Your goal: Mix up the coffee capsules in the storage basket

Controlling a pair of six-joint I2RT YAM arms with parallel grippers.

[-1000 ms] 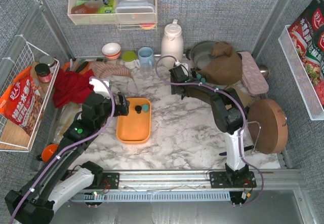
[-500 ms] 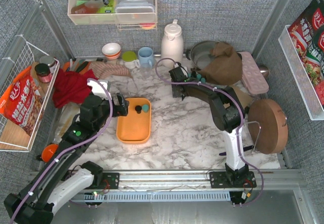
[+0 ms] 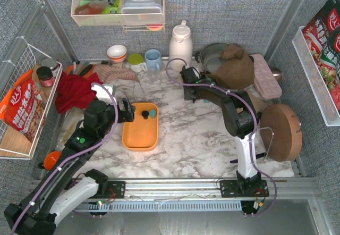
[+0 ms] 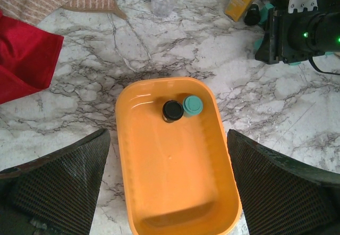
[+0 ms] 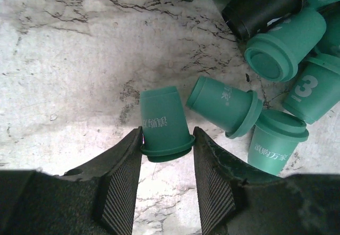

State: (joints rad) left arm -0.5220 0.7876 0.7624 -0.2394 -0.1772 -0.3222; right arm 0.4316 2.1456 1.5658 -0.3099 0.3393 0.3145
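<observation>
The L tool [image 4: 167,139] is held wide open w/ nothing gripped. Its fingers [image 4: 58,184] are seen either side of the basket [image 4: 170,187], above its near end. In the top view the L tool [image 3: 126,110] is placed at the far-left corner of the basket [image 3: 139,136]. The basket is set on the tabletop [image 3: 196,134], left of centre. At its far end 2 capsules are stood upright, side by side & touching: a black capsule [image 4: 172,110] and a teal capsule [image 4: 193,106].

The R tool [image 5: 166,139] is part-closed round a tipped capsule [image 5: 162,115]. This one is teal and is laid on its side on the tabletop, rim toward the tool. The pads [image 5: 125,176] are set against the rim on both sides. Just right of it a heap [image 5: 276,54] of capsules is spread on the tabletop, mostly teal w/ black ones at the far edge, several touching. From above, the R tool [image 3: 204,81] is seen at the far part of the tabletop, beside a brown cloth [image 3: 234,65] draped over a pan, well apart from the basket.
</observation>
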